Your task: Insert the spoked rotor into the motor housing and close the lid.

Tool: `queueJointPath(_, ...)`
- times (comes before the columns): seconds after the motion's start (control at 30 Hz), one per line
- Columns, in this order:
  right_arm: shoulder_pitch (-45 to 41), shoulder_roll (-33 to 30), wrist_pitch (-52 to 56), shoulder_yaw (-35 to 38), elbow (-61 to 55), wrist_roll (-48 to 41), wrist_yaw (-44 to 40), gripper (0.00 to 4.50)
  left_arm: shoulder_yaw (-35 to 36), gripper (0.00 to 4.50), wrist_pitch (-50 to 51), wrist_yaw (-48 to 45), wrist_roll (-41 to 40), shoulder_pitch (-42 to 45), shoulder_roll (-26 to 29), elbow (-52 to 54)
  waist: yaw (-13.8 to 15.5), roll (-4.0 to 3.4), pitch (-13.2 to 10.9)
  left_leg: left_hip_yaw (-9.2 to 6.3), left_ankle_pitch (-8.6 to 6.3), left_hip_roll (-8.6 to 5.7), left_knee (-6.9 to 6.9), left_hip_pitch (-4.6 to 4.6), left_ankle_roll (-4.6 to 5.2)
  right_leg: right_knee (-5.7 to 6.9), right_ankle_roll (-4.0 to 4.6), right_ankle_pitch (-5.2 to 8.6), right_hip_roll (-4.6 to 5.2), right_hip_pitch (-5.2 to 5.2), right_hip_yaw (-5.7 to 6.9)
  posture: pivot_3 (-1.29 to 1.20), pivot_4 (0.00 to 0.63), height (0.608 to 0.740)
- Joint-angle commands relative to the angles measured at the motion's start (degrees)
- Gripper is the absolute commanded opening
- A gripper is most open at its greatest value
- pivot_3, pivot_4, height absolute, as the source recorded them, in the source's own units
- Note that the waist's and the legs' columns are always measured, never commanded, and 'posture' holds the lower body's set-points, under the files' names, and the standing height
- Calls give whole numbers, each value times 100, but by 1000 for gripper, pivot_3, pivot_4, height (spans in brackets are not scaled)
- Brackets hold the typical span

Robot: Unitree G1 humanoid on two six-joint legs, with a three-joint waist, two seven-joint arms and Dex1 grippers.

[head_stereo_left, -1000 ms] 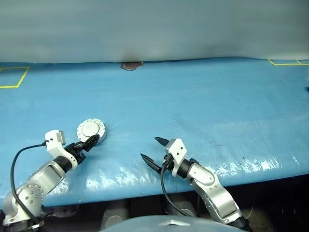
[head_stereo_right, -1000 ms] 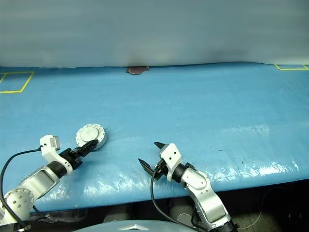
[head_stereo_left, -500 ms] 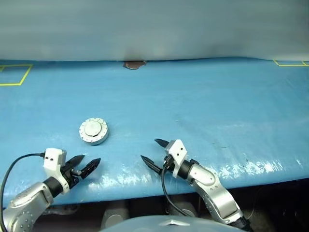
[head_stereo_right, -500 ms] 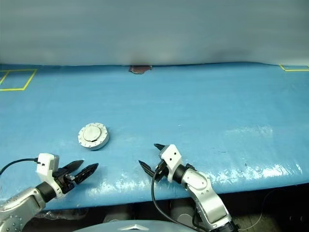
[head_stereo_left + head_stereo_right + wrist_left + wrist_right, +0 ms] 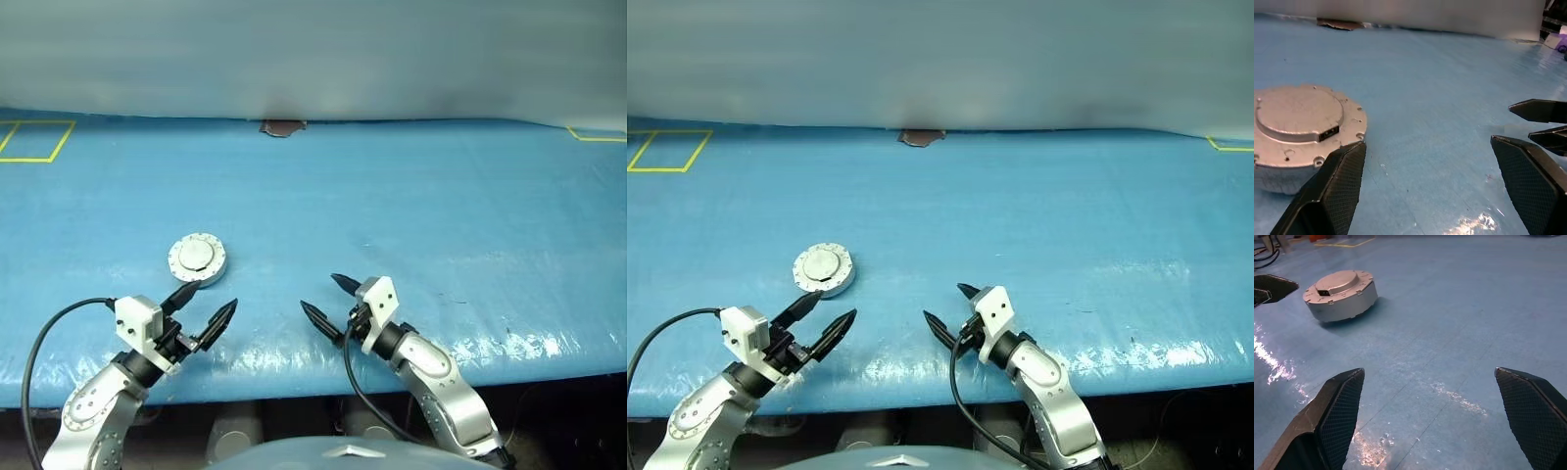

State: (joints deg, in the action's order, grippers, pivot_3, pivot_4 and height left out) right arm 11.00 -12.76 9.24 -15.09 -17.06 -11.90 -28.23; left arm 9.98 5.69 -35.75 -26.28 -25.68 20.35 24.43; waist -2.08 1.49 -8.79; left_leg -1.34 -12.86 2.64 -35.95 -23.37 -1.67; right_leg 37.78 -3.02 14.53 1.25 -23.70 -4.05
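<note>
On the blue table [image 5: 411,196] sits the round silver motor housing [image 5: 197,271], its pale ribbed lid [image 5: 197,257] shut, rotor hidden. Just beside it, the left gripper [image 5: 204,309] gapes empty; the right gripper [image 5: 327,301], further off, is spread wide too.

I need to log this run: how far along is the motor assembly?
Done: the lid lies shut on the motor housing, a closed silver puck on the blue table. In hand: nothing; left tool and right tool are open, empty. Nothing visibly left.
</note>
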Motion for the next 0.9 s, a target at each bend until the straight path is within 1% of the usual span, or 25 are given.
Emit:
queueJointPath(0.03, 29, 54, -283, 82, -254, 77, 138, 4500, -66, 4460, -626, 256, 583, 146, -137, -188, 1, -1, 0, -1, 0, 0, -1, -2, 0, 0, -2, -1, -1, -1, 0, 0, 150, 740)
queueJointPath(0.23, 96, 105, -643, 126, -204, 198, 314, 4500, -66, 4460, -1240, 740, 1283, 396, -362, -599, 2, 0, 1, -6, 1, -1, -9, -5, 1, 1, -7, -5, -3, 2, 0, 0, 150, 740)
queueJointPath(0.4, 300, -225, -924, -9, -339, 164, -110, 4500, -182, 4460, -1191, 620, 1211, 460, -302, -674, 3, 2, 1, -6, 0, -3, -12, -5, 2, 1, -10, -6, -2, 6, -1, 0, 150, 740)
queueJointPath(0.53, 321, -394, -904, 113, -353, 44, -251, 4500, -241, 4460, -1149, 589, 1224, 533, -249, -645, 0, 1, 1, -9, 1, -1, -16, -4, 3, 6, -11, -6, -6, 7, 0, 0, 150, 740)
queueJointPath(0.9, 208, -462, -747, 86, -322, -154, -456, 4500, -233, 4460, -966, 752, 1202, 623, -253, -448, 3, 1, 1, -10, 2, -1, -31, -1, 5, 12, -19, -13, -7, 17, -1, 0, 150, 740)
